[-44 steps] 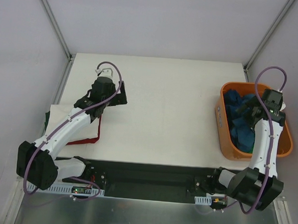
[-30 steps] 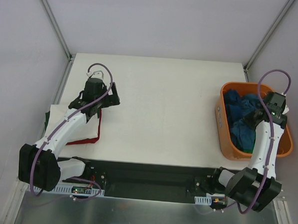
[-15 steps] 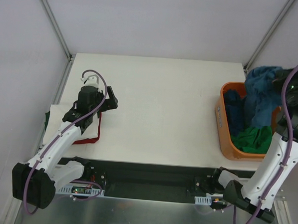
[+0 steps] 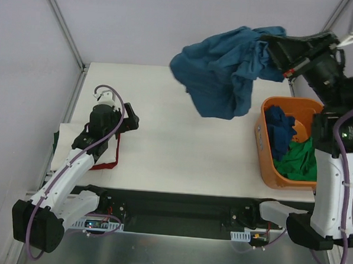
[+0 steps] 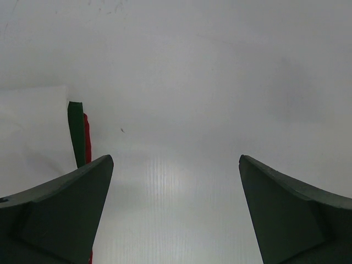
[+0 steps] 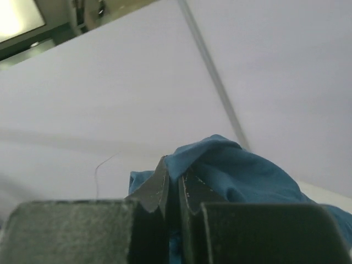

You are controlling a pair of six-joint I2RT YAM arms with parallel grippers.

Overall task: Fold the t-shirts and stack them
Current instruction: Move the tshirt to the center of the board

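Note:
My right gripper (image 4: 270,47) is shut on a blue t-shirt (image 4: 221,72), which hangs bunched high above the table's far right part. In the right wrist view the blue fabric (image 6: 236,170) is pinched between the closed fingers of the right gripper (image 6: 175,171). A dark blue t-shirt (image 4: 279,131) and a green t-shirt (image 4: 297,162) lie in the orange basket (image 4: 264,166). At the left edge lies a folded stack with a white t-shirt (image 4: 95,157) on top and a red t-shirt (image 4: 107,164) under it. My left gripper (image 4: 131,118) stands open just right of the stack, empty (image 5: 175,181).
The orange basket stands at the table's right edge. White walls with metal posts (image 4: 63,25) close in the table on three sides. A green edge (image 5: 75,135) and a red edge (image 5: 87,137) of the stack show in the left wrist view.
My right gripper has lifted the blue t-shirt out of the basket and swung it up and to the left over the table. The left arm has drawn back slightly toward the stack.

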